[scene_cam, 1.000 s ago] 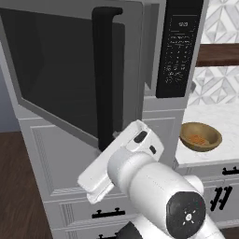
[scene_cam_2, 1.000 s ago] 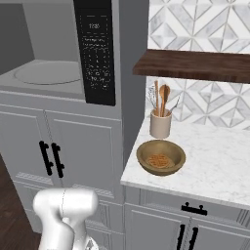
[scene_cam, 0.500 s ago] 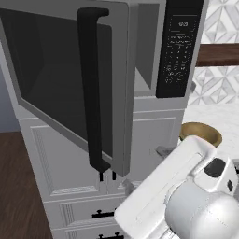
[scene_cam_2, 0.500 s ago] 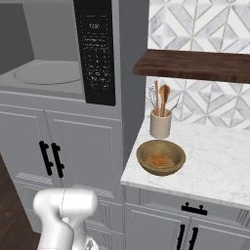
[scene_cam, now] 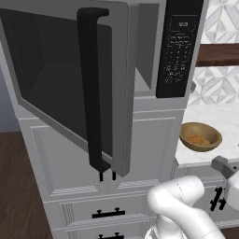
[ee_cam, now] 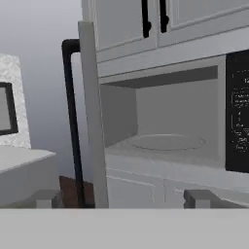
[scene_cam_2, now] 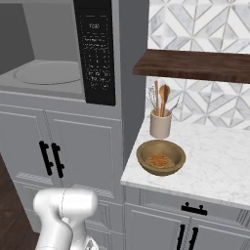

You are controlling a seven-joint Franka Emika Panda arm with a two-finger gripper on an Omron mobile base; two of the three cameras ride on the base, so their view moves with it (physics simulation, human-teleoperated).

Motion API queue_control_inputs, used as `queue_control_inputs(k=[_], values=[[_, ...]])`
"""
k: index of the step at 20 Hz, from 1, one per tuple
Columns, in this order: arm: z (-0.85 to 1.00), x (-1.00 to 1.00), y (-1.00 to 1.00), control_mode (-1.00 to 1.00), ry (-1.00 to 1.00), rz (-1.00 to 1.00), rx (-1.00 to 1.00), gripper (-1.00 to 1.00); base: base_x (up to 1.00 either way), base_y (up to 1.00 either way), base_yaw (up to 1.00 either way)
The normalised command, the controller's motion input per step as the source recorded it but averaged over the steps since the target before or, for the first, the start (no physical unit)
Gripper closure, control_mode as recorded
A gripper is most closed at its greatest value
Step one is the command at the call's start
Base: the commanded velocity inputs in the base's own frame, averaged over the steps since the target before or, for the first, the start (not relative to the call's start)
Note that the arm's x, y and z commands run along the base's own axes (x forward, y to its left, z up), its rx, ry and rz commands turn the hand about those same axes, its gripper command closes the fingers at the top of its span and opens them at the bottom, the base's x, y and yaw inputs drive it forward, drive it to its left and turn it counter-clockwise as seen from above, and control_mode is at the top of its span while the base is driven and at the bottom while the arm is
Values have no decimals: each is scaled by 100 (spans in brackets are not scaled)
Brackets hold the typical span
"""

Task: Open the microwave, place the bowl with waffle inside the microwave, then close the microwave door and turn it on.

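Note:
The microwave [scene_cam_2: 44, 93] stands open, and its grey cavity shows the round turntable plate [scene_cam_2: 48, 72] beside the black keypad panel [scene_cam_2: 97, 53]. The microwave door [scene_cam: 65, 88] is swung far out to the left, its long black bar handle [scene_cam: 91, 93] facing me. To the right of the microwave, the brown bowl with waffle [scene_cam_2: 160, 157] sits on the marble counter [scene_cam_2: 219, 166]; it also shows as a bowl [scene_cam: 200, 136] in the left base view. My gripper [ee_cam: 124, 199] is open and holds nothing, facing the cavity [ee_cam: 165, 121] from a distance, with the door's edge [ee_cam: 92, 121] to its left.
A cream utensil holder [scene_cam_2: 160, 124] with wooden spoons stands behind the bowl under a dark wooden shelf [scene_cam_2: 195, 66]. White cabinet doors with short black handles [scene_cam_2: 51, 158] sit below the microwave. My white arm [scene_cam: 186, 210] is low at the right.
The gripper opened and came off the door handle. My arm swung from the handle's lower end to the right and down. The door now stands wider open.

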Motion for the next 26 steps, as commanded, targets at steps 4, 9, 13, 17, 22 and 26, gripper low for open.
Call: queue_control_inputs(k=[4,9,13,17,22,26], values=[[21,49,-100,-100,15,17,49,-100,0,0,0],[-51,95,-65,-100,21,18,27,-100,0,0,0],[-62,100,-2,-100,23,1,20,-100,0,0,0],[-17,62,15,-100,39,0,10,-100,0,0,0],[0,1,44,-100,55,0,0,-100,0,0,0],[-4,0,51,-100,32,0,0,100,0,0,0]])
